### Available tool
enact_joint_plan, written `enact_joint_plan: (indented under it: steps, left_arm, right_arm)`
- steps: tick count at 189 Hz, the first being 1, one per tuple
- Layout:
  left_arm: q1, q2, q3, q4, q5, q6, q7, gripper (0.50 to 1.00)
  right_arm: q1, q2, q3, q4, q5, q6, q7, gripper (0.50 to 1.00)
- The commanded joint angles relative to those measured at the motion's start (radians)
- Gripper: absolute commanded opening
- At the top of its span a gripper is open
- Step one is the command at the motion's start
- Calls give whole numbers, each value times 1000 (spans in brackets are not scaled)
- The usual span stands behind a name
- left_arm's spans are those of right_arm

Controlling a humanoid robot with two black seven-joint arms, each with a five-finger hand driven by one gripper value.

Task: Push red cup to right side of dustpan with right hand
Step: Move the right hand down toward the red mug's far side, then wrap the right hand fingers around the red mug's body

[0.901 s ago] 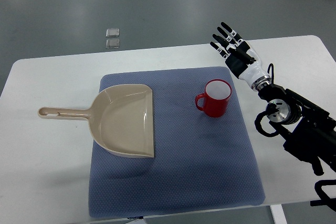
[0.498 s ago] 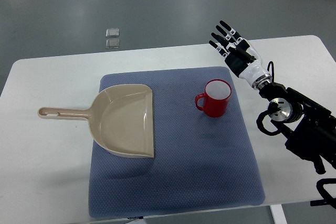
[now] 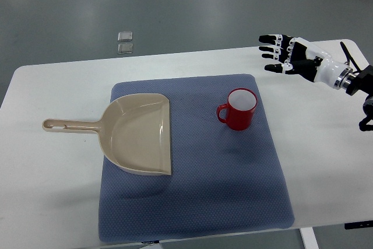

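so far the job looks not yet begun, judging by how things lie. going from left to right, the dustpan (image 3: 137, 134) comes first. it is tan and looks like smooth hard plastic, with a long thin handle that sticks out onto the bare white table (image 3: 52, 185) and has a slot near its end. its wide scoop part sits on the blue mat (image 3: 221, 190), which looks soft and has tiny bumps all over, with rounded corners. next comes the red cup (image 3: 238, 109), well apart from the dustpan and on its right side, standing upright on the mat. it is round and shiny, white on the inside, and its little handle points left toward the dustpan. last is the right hand (image 3: 288, 55), up above the far right part of the table, not touching the cup at all. its fingers (image 3: 271, 48) are spread out flat and point left, and it holds nothing. the hand is black and white with hard shiny parts. though the cup sits to the right of the dustpan already, the hand still has to reach it and push it over to the dustpan.
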Motion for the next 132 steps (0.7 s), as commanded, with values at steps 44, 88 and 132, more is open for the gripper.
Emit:
enact_joint_plan:
  steps: [44,88,132]
  left_arm:
    - [0,0,0,0,-1,0,0,1000]
    - [0,0,-3,2,0,0,0,1000]
    - [0,0,-3,0,0,0,0,1000]
  right_arm:
    - [-80,4,-6,23,-171,0,127,934]
    - [-132,48,-9,23,-172,0,174,934]
    - [-143,108,-65,23,-177,-51,183,934]
